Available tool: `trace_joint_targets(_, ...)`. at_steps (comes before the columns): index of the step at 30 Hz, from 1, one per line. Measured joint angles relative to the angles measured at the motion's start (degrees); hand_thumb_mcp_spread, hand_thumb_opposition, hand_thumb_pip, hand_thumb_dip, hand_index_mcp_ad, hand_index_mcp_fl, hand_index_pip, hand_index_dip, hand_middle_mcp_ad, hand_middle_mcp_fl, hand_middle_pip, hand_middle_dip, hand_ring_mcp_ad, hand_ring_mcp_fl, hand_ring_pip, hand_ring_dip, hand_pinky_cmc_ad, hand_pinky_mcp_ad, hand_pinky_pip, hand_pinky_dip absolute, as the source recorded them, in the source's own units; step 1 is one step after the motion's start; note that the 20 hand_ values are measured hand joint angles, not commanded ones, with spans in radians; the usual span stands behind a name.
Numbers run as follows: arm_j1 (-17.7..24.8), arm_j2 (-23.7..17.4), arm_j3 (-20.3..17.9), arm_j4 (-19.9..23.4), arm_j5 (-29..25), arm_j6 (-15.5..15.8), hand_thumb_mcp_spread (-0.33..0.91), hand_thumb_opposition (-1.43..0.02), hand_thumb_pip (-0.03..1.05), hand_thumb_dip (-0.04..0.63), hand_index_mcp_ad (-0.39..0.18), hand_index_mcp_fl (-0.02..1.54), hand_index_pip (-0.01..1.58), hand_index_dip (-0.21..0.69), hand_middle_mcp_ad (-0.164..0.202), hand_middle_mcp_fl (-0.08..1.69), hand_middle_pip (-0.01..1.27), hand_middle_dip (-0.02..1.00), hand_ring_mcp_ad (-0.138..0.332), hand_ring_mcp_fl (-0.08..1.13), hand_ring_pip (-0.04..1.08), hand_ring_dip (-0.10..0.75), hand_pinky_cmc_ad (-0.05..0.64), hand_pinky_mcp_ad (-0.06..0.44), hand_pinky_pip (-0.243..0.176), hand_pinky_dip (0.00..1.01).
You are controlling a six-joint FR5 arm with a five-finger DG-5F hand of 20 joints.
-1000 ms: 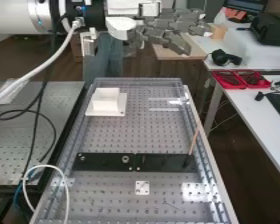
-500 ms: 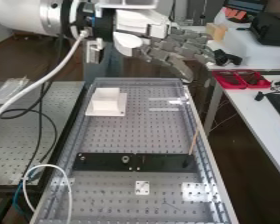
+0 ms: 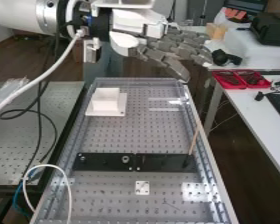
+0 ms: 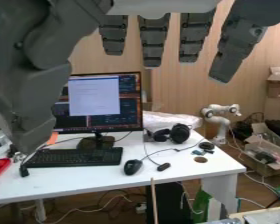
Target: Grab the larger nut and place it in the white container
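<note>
Bench (image 3: 111,200), perforated metal, clear-sided. White plate (image 3: 142,188), small, lying flat on it. Bar (image 3: 164,162), flat, black, laid crosswise beyond the plate. Smaller nut (image 3: 82,158), on the bar near its left end in the high view. Larger nut, on the bar, nearer its middle, apart from the smaller nut. Stick (image 3: 194,142), thin, wooden, leaning at the bar's right end. Container (image 3: 106,99), white, square, upright on the bench towards its far end, left side in the high view. Hand (image 3: 165,47), dark grey, raised above the level of the bench, to the container's right in the high view; fingers extended and spread, thumb apart, nothing clasped. Red trays (image 3: 240,80), on a white table (image 3: 260,112). Headphones (image 4: 174,133), black, near the monitor (image 4: 94,102).
</note>
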State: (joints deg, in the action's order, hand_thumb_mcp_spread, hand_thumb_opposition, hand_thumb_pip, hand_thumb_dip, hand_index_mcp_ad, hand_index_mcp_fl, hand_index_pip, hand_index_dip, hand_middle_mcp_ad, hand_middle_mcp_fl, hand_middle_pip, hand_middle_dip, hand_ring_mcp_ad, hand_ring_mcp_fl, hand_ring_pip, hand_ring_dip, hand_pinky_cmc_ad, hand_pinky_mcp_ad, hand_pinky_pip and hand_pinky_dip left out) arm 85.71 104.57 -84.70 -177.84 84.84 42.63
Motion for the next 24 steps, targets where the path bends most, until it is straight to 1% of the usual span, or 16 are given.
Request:
trace_joint_targets(5,-0.1,-0.5,-0.3,-0.2,0.5,0.5,0.17,-0.77,0.56,0.14,-0.134,0.02,0.09,-0.054,0.07,0.0,0.11,0.23,0.176,0.0,0.08,0.126,0.443,0.314,-0.138,0.48)
trace_joint_targets(12,-0.2,-1.0,-1.2,0.3,0.9,0.4,0.18,-0.79,0.56,0.143,-0.134,0.02,0.08,-0.061,0.07,0.0,0.11,0.23,0.176,0.0,0.08,0.126,0.443,0.314,-0.14,0.48)
trace_joint_targets(17,-0.2,-2.2,-3.0,1.2,0.3,0.2,0.18,-0.79,0.56,0.143,-0.134,0.02,0.08,-0.061,0.07,0.0,0.11,0.23,0.176,0.0,0.08,0.126,0.443,0.314,-0.138,0.48)
trace_joint_targets(20,-0.1,-3.0,-4.1,2.0,-0.2,0.4,0.16,-0.79,0.56,0.143,-0.134,0.02,0.08,-0.061,0.07,0.0,0.11,0.23,0.176,0.0,0.08,0.126,0.443,0.314,-0.138,0.48)
trace_joint_targets(24,-0.1,-3.7,-4.6,2.8,-0.1,0.1,0.16,-0.79,0.56,0.143,-0.134,0.02,0.08,-0.061,0.07,0.0,0.11,0.23,0.176,0.0,0.08,0.126,0.443,0.314,-0.138,0.48)
